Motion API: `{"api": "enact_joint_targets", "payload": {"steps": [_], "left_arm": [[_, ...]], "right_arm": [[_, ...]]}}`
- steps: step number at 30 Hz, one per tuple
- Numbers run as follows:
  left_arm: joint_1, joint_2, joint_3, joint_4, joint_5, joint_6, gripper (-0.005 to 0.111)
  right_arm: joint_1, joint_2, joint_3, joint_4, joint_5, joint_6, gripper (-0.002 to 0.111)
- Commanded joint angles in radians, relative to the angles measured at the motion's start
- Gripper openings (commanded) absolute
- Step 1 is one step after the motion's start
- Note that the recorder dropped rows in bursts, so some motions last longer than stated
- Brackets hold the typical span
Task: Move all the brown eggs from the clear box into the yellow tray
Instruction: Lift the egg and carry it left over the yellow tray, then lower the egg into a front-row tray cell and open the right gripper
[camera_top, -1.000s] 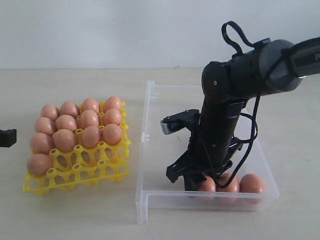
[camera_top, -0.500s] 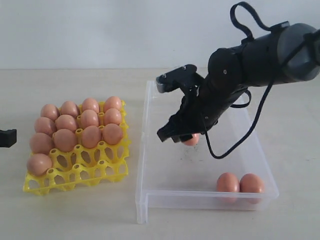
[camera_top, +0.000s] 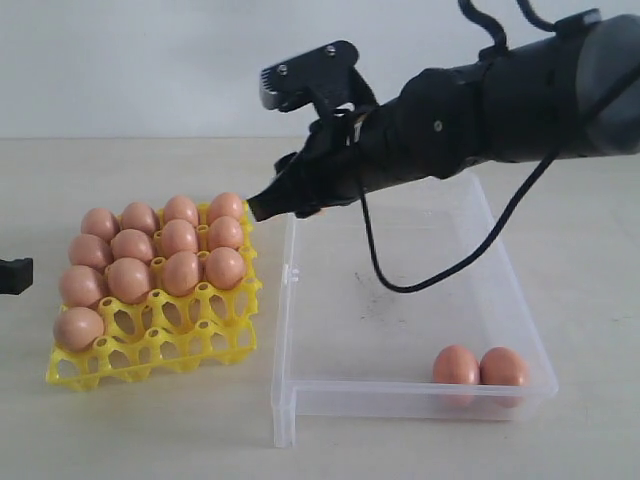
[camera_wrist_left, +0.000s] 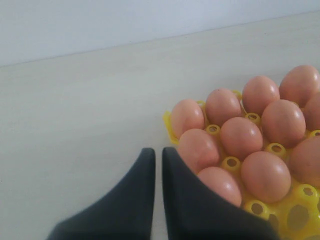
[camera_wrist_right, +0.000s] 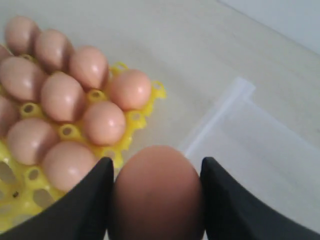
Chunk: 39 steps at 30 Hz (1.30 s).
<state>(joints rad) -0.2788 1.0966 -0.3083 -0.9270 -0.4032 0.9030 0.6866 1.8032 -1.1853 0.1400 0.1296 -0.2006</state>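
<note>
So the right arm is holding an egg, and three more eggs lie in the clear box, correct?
Not quite. Only two brown eggs lie in the clear box, side by side at the wall nearest the camera, as the exterior view shows. The right gripper does hold an egg.

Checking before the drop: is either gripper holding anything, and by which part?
The right gripper holds one brown egg by its two opposite sides, a finger on each; the left gripper is shut, empty.

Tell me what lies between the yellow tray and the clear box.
Only bare table, per the exterior view; the right pincer hangs above it with a brown egg.
</note>
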Motion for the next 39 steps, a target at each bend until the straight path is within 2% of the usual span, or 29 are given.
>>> {"api": "enact_joint_targets", "payload": {"steps": [1, 4, 8, 14, 17, 23, 28, 31, 39], "left_arm": [[0.002, -0.008, 0.004, 0.004, -0.014, 0.000, 0.004], [0.002, -0.008, 0.004, 0.004, -0.014, 0.002, 0.004], [0.002, -0.008, 0.004, 0.004, -0.014, 0.002, 0.004], [0.002, -0.008, 0.004, 0.004, -0.024, 0.002, 0.004], [0.002, -0.008, 0.004, 0.004, -0.027, 0.002, 0.004], [0.002, -0.008, 0.004, 0.002, -0.032, 0.002, 0.004], [0.002, -0.008, 0.004, 0.002, -0.038, 0.002, 0.004], [0.002, -0.008, 0.004, 0.002, -0.041, 0.002, 0.004], [0.002, -0.008, 0.004, 0.002, -0.064, 0.002, 0.004]], "right_arm": [[0.099, -0.012, 0.012, 0.003, -0.207, -0.064, 0.000], [0.160, -0.012, 0.055, -0.001, -0.404, -0.064, 0.000], [0.207, -0.012, 0.139, -0.104, -0.632, -0.004, 0.000], [0.171, 0.059, 0.231, -0.357, -0.992, 0.326, 0.000], [0.139, 0.138, 0.221, -0.471, -1.090, 0.450, 0.000], [0.059, 0.275, 0.123, -0.856, -1.105, 0.629, 0.000], [0.041, 0.356, -0.022, -1.159, -1.109, 0.855, 0.000], [0.043, 0.395, -0.090, -1.247, -1.123, 0.937, 0.000], [0.043, 0.472, -0.144, -1.248, -1.135, 0.961, 0.000]]}}
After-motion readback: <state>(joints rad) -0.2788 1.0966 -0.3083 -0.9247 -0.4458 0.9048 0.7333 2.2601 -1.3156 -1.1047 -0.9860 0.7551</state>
